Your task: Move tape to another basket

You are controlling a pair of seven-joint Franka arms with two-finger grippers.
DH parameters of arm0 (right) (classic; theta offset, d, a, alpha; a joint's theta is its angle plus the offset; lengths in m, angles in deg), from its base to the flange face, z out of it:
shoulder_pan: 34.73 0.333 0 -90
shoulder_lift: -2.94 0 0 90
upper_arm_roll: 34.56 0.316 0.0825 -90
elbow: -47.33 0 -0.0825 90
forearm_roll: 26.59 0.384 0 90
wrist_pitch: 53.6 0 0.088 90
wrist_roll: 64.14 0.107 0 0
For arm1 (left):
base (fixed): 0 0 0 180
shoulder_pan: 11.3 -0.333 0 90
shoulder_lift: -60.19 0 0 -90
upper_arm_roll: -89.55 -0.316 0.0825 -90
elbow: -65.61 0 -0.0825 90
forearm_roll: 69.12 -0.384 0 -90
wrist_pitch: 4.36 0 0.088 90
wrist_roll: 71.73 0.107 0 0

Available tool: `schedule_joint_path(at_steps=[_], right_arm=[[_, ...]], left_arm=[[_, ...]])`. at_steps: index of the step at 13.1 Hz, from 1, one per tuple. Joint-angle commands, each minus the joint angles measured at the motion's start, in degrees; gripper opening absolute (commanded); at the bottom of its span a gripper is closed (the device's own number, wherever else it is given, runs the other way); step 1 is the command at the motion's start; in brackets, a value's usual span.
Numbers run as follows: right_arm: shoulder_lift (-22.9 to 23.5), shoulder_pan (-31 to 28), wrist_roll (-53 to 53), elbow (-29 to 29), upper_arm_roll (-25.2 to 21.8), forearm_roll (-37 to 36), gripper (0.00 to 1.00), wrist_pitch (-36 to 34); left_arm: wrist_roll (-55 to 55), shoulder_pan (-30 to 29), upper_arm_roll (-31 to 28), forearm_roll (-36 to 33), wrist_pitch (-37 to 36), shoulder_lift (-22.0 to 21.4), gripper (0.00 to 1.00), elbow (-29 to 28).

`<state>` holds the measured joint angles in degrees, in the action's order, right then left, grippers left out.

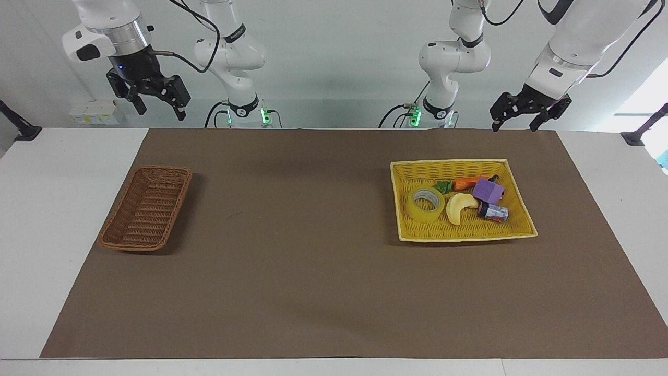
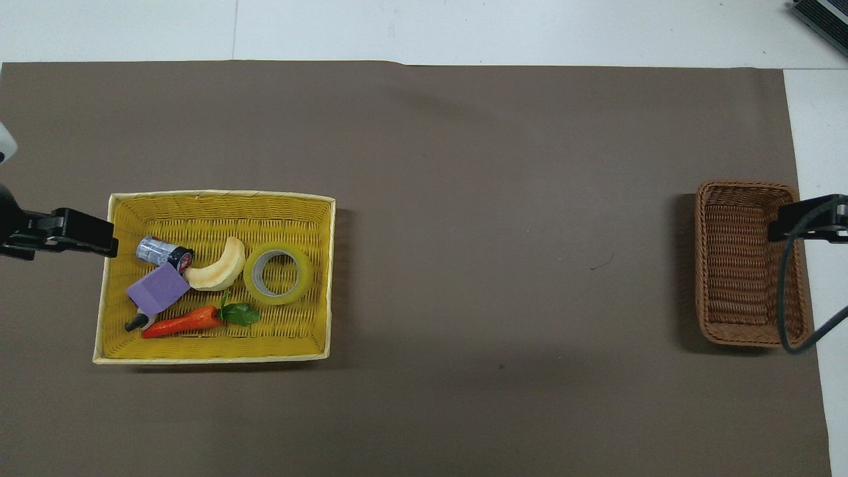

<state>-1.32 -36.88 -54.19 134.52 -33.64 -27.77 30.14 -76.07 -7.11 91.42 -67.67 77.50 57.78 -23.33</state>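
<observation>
The tape [image 1: 425, 204], a translucent yellow roll, lies flat in the bright yellow basket [image 1: 449, 163] at the left arm's end of the table; it also shows in the overhead view [image 2: 278, 272]. The dark brown wicker basket [image 1: 146, 209] stands empty at the right arm's end and shows in the overhead view [image 2: 748, 262]. My left gripper [image 1: 515, 125] is open, raised over the table edge by the robots, apart from the yellow basket. My right gripper [image 1: 162, 112] is open and raised high near the brown basket's end. Both arms wait.
In the yellow basket [image 2: 218, 195], beside the tape, lie a pale banana toy [image 1: 459, 207], a toy carrot [image 1: 467, 183], a purple block [image 1: 489, 190] and a small can [image 1: 493, 211]. A brown mat [image 1: 313, 235] covers the table between the baskets.
</observation>
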Motion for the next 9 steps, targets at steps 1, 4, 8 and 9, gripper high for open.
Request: schedule_joint_path(at_steps=[1,4,8,9], right_arm=[[0.57,-0.92,0.43,-1.14,0.58,0.74,1.00,-1.13],[0.57,-1.01,0.43,-1.14,0.58,0.74,1.00,-1.13],[0.57,-0.92,0.43,-1.14,0.58,0.74,1.00,-1.13],[0.57,-1.01,0.43,-1.14,0.58,0.74,1.00,-1.13]], left_arm=[[2.04,-0.15,-0.47,0.57,-0.83,-1.10,1.00,-1.14],[2.06,-0.50,-0.64,0.57,-0.39,-1.01,1.00,-1.15],[1.44,-0.42,-0.64,0.57,-0.48,-1.01,1.00,-0.97],[1.44,-0.24,-0.64,0.57,-0.48,-0.93,1.00,-0.88]])
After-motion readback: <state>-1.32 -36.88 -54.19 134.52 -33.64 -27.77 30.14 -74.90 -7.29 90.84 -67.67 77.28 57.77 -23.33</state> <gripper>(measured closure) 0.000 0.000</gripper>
